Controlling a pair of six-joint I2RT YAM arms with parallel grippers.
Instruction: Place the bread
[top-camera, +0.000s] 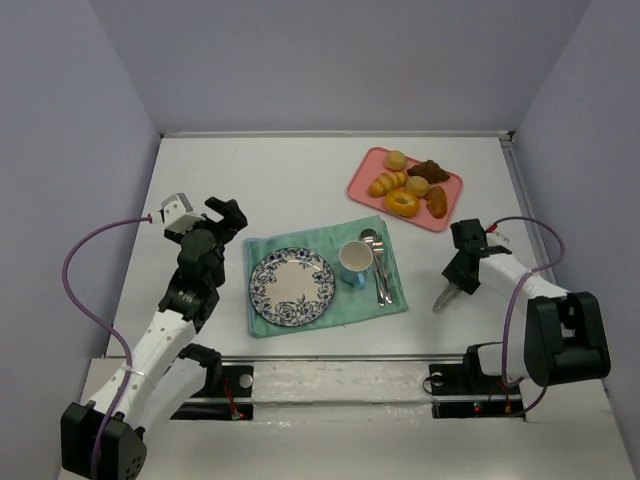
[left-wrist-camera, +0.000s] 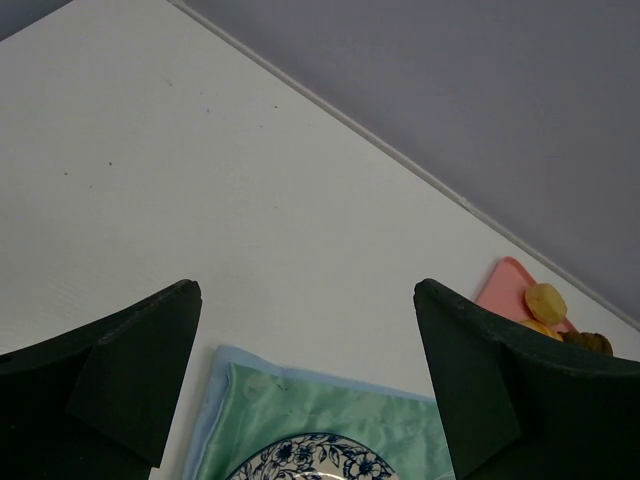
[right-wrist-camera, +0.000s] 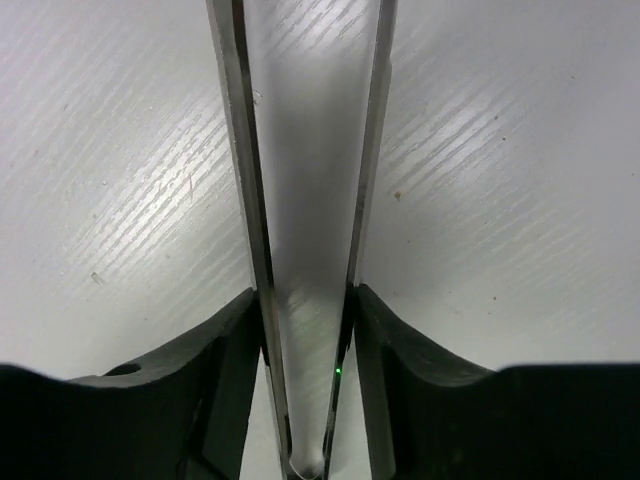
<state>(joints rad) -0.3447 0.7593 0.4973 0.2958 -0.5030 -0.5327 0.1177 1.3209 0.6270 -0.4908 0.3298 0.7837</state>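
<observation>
The bread (top-camera: 402, 187) lies clustered on the pink tray (top-camera: 358, 178) at the far right, well apart from the plate (top-camera: 292, 287); the pieces look light, soft and easily dented (the ring doughnut (top-camera: 401, 203) offers a rim to catch), so each is best taken gently across its middle. The right gripper (right-wrist-camera: 305, 320) pinches metal tongs (top-camera: 443, 297) by both arms, low over the table; the left gripper (left-wrist-camera: 305, 330) hangs spread wide, holding nothing.
</observation>
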